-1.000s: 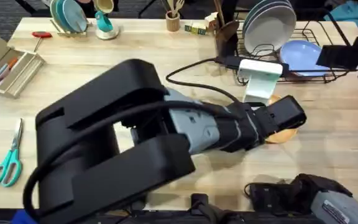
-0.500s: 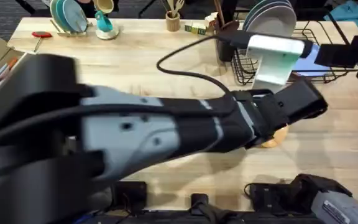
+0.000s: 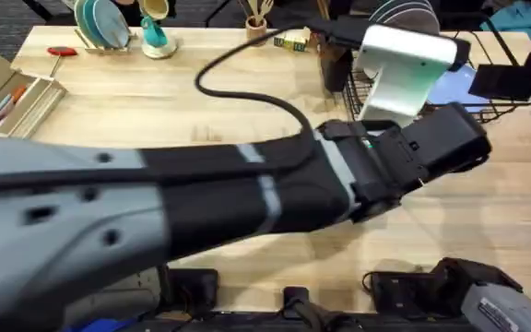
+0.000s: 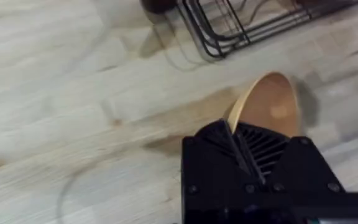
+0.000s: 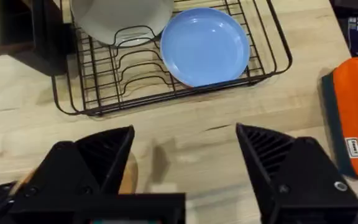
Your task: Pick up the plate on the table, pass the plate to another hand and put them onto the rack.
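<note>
The orange-tan plate point(image 4: 272, 102) stands on edge, pinched at its rim by my left gripper point(image 4: 236, 135), which is shut on it well above the table point(image 4: 73, 124). From overhead, the left arm reaches across to the right and its wrist point(image 3: 427, 152) covers the plate. Beyond it at the back right stands the black wire rack point(image 3: 464, 101), whose corner point(image 4: 225, 34) also lies close ahead of the plate. My right gripper point(image 5: 185, 130) is open and holds nothing, facing the rack point(image 5: 135, 87) from the near side.
In the rack sit a light blue plate point(image 5: 205, 45) and grey-white plates point(image 5: 120, 15). An orange pouch point(image 5: 353, 118) lies to the rack's right. A dark knife block point(image 3: 332, 55), a cable point(image 3: 247, 88) and a tray point(image 3: 7, 97) also occupy the table.
The left arm has risen toward the overhead camera and moved farther back with the plate, which showed under the wrist before and is now covered.
</note>
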Tool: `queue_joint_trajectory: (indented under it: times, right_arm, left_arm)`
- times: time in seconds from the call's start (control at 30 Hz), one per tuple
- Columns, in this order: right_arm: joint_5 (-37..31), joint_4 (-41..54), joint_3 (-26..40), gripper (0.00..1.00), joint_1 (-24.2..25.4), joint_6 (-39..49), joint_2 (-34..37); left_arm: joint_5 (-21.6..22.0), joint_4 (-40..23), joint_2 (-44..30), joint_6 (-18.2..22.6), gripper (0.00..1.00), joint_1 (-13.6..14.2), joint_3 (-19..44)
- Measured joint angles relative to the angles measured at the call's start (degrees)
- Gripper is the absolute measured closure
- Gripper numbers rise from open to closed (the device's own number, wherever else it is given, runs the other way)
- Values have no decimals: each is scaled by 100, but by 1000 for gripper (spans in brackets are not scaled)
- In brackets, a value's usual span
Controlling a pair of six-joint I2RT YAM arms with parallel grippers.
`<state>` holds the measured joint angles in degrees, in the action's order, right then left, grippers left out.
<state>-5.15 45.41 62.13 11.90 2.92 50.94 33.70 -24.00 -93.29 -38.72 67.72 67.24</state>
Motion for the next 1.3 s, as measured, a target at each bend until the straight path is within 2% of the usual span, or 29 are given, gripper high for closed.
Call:
queue_joint_trajectory:
  times: [0.17,0.3,0.63,0.87,1.0,1.17,1.3]
  right_arm:
    - [0,17,2,7,0,-245,1]
    - [117,139,2,7,0,-421,0]
    - [986,204,2,7,0,-689,2]
    - [2004,230,2,6,0,-770,2]
    - [2848,229,2,6,0,-787,2]
    - [3853,216,2,6,0,-815,2]
    - [4313,212,2,6,0,-851,2]
  left_arm:
    - [317,-207,461,22,963,-3,0]
    - [402,-317,864,29,960,-89,0]
    - [513,-521,1695,20,961,-681,0]
    - [517,-548,2146,18,961,-1173,0]
    - [520,-605,2348,18,962,-1389,0]
    - [535,-679,2551,18,962,-1506,0]
    - [535,-714,2714,17,962,-1506,0]
